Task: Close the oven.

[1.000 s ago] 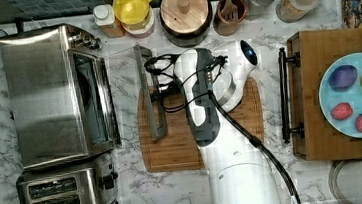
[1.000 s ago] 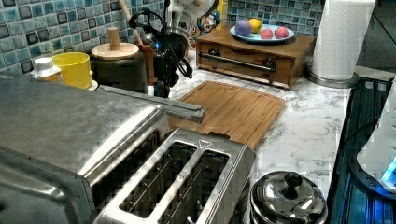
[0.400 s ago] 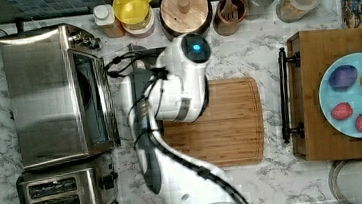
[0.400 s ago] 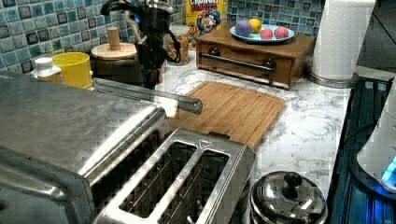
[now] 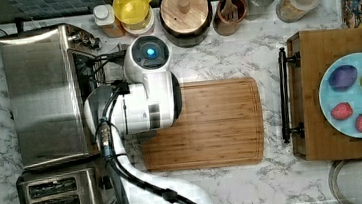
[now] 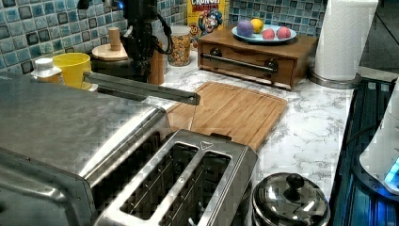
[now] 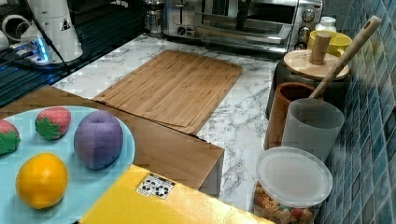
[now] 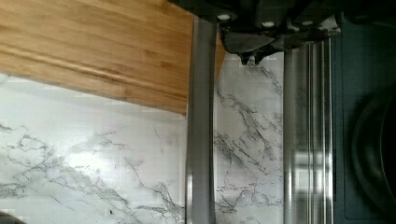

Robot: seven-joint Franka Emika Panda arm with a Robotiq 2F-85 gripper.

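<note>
— Marble counter with blue tile behind it. Where does the toaster oven sit?

— At the top view's left, against the counter's edge, with a two-slot toaster just beside it toward the top view's bottom. A bamboo cutting board lies to its right in the top view.

— And its door?

— Not shut. In the left view the bar handle stands out over the counter, level with the oven's top, and the glass below it slants back toward the body. The right view shows the door tipped forward with the dark cavity open above it.

— The arm?

— Its white wrist hangs over the board's near-oven edge in the top view, right at the oven's front. In the left view the dark gripper is just behind the handle's middle.

— Holding it?

— No. The wrist view has the gripper body close above the handle bar, maybe touching, but nothing is clamped.

— Anything else?

— A wooden box at the top view's right carries a blue plate of toy fruit.
</note>
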